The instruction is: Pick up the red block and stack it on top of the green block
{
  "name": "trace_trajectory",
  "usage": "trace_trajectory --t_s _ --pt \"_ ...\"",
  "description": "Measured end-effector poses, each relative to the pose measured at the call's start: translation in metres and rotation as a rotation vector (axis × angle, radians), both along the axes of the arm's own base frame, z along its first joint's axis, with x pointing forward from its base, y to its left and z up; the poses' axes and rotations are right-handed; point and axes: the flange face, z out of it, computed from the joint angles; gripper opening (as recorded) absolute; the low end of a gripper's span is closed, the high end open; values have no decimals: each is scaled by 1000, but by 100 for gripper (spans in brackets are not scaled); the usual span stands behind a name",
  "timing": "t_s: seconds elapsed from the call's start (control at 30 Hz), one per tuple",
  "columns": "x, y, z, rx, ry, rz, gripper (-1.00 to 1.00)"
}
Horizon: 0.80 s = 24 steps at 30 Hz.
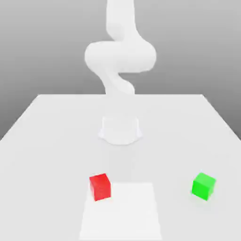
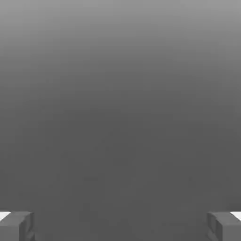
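Observation:
A red block rests on the white table near the front, towards the exterior view's left. At about the same depth, towards the exterior view's right, sits a green block, well apart from the red one. In the hand view my gripper is open, its two grey fingertips far apart with nothing between them, and only plain grey background lies beyond them.
The white arm rises from its round base at the table's middle, behind both blocks, and curls upward out of the picture. A lighter square patch lies at the front edge beside the red block.

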Motion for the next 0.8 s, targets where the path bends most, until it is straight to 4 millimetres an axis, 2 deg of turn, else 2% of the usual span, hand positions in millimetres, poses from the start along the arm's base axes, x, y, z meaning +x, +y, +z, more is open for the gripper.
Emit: trace_trajectory --t_s 0.13,0.2,0.3,0.43,0.6,0.67,0.8 --pt "39 -11 -99 100 143 -190 0" --pt "49 -19 -149 146 210 -288 0" --pt "53 -32 -224 214 310 -442 0" --pt "38 -46 -319 298 436 -657 0" --pt "-8 -56 -421 386 584 -928 0" --pt "-23 -58 -449 407 621 -1003 0" --pt "-26 -58 -486 414 631 -1027 0"
